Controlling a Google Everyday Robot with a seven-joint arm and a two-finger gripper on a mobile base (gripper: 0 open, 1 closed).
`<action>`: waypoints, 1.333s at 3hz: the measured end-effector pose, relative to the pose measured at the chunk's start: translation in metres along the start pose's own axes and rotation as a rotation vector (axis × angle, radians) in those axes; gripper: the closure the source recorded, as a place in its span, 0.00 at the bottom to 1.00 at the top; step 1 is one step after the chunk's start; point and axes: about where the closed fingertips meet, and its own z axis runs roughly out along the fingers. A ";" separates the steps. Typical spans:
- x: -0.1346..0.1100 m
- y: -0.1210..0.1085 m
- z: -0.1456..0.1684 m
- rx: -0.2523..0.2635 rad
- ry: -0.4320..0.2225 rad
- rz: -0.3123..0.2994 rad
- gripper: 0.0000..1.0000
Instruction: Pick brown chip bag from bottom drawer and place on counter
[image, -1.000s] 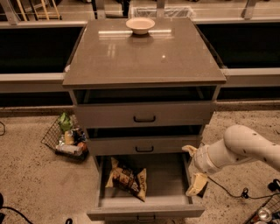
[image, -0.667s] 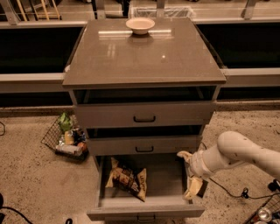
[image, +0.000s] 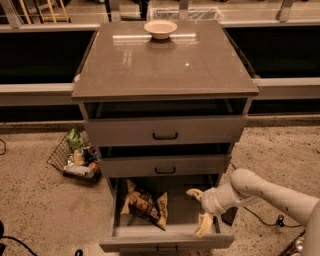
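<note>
While the brown chip bag (image: 145, 205) lies flat on the floor of the bottom drawer (image: 165, 241), in the drawer's left half, we find the gripper (image: 198, 211) lowered into the right half of the same drawer. The two are near each other but apart: a strip of bare drawer floor shows between the bag's right edge and the gripper. The bag rests with its dark printed panel facing up and one tan corner pointing toward the back left of the drawer.

We see the gripper's two pale fingers spread wide, one tip toward the back of the drawer and the other down by the front wall at the right corner (whether that lower tip touches the wall we cannot tell). Nothing sits between the fingers; the gripper holds nothing. Its pale arm (image: 270, 192) comes in from the right, over the drawer's right side.

The bottom drawer is pulled out, and the two upper drawers (image: 165, 131) above it are closed. On top, the counter (image: 165, 65) carries a small pale bowl (image: 160, 28) near its back edge. To the left of the cabinet, a wire basket (image: 62, 161) with a few packages stands on the speckled floor (image: 35, 210).
</note>
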 end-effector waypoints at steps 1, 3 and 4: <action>0.011 0.004 0.018 -0.019 -0.021 0.023 0.00; 0.015 -0.004 0.032 -0.036 -0.035 0.011 0.00; 0.015 -0.046 0.081 -0.004 -0.100 -0.068 0.00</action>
